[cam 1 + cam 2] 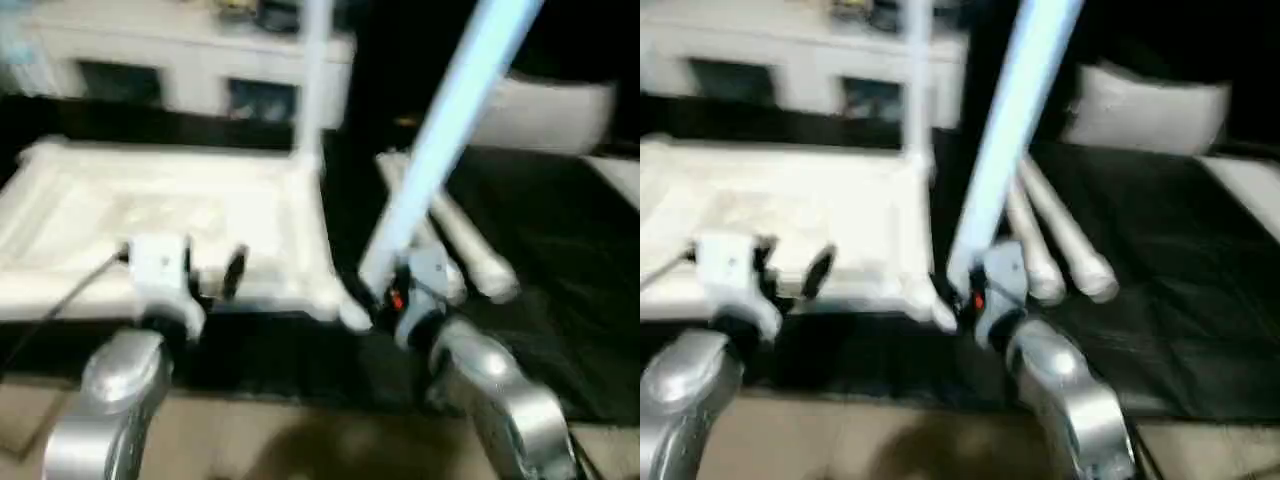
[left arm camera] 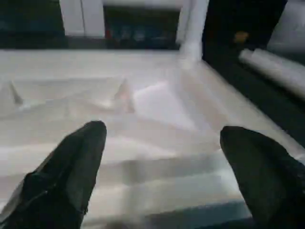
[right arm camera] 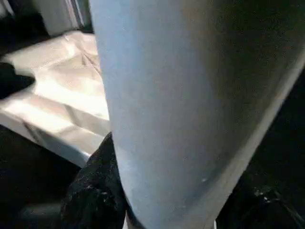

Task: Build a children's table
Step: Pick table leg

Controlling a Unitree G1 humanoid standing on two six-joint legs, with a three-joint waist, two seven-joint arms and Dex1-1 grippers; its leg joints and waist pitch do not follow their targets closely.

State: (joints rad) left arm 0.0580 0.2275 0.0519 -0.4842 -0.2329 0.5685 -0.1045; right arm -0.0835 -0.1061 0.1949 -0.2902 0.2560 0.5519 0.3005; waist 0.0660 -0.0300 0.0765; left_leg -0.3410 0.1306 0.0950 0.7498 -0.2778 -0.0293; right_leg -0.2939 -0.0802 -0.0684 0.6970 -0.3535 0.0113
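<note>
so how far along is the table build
One leg already stands upright in the far right corner of the upside-down tabletop. In hand: the right gripper holds a second leg, tilted, its lower end near the near right corner. Two more legs lie on the dark mat beside the tabletop. The left gripper hovers open over the tabletop's near rim.

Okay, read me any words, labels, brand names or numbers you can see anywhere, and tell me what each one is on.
No text can be read in these pictures.
The tabletop and the leg held in the right claw show no printing.
A small orange-red mark on the right claw is a blur, not legible.
Items on the back shelf are too blurred to read.
</note>
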